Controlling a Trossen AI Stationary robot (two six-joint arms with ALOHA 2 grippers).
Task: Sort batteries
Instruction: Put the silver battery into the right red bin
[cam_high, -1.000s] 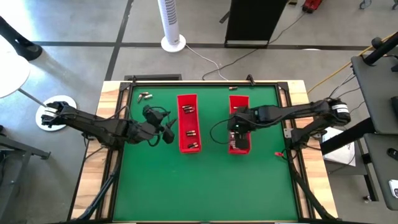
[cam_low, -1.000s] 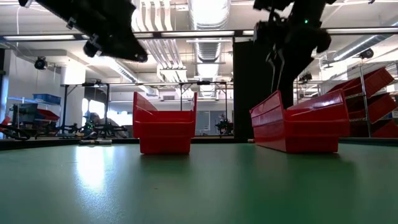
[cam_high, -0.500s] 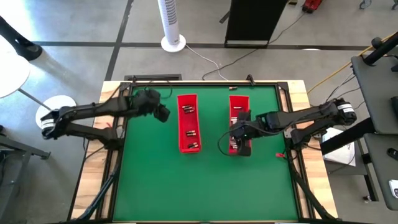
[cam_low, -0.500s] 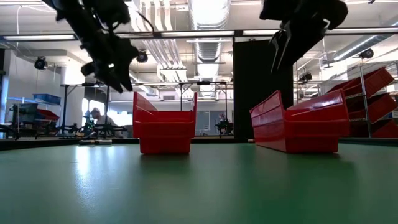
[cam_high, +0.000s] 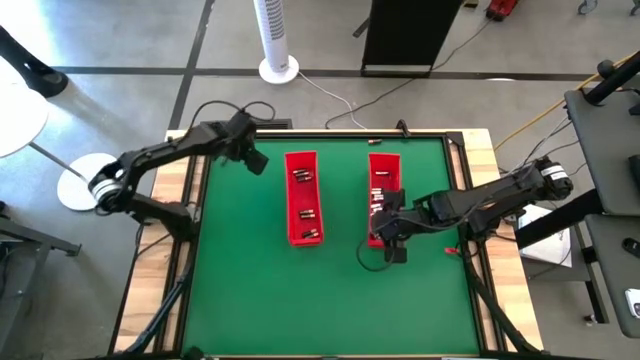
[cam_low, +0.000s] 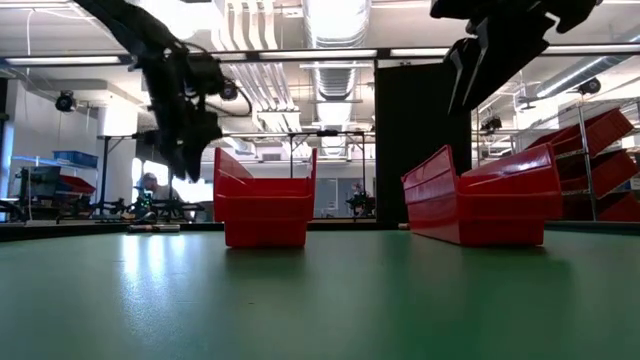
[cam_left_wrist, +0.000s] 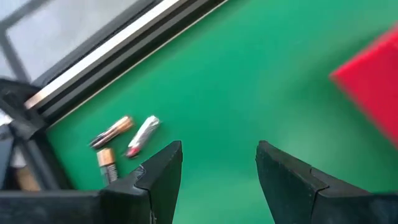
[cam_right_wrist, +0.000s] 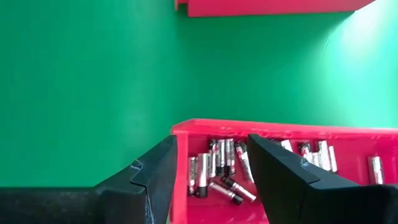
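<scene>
Two long red trays lie on the green mat, the left tray (cam_high: 303, 197) and the right tray (cam_high: 384, 195). Three loose batteries (cam_left_wrist: 143, 134) lie on the mat near the table's far left corner. My left gripper (cam_left_wrist: 217, 155) hangs open above the mat just beside them (cam_high: 254, 161), empty. Several batteries (cam_right_wrist: 217, 165) lie heaped in the near end of the right tray (cam_right_wrist: 280, 130). My right gripper (cam_right_wrist: 211, 155) hangs open over that end (cam_high: 392, 248), with nothing between its fingers. A few batteries (cam_high: 308, 214) also lie in the left tray.
The table's black frame rail (cam_left_wrist: 118, 46) runs close behind the loose batteries. A small red object (cam_high: 447, 248) lies at the mat's right edge. Open green mat (cam_high: 320, 300) stretches from the trays to the near edge.
My left gripper has swung from beside the left tray toward the table's far left corner and tipped downward over the loose batteries. My right gripper has drifted along the right tray toward the near edge. Both have kept the same opening.
</scene>
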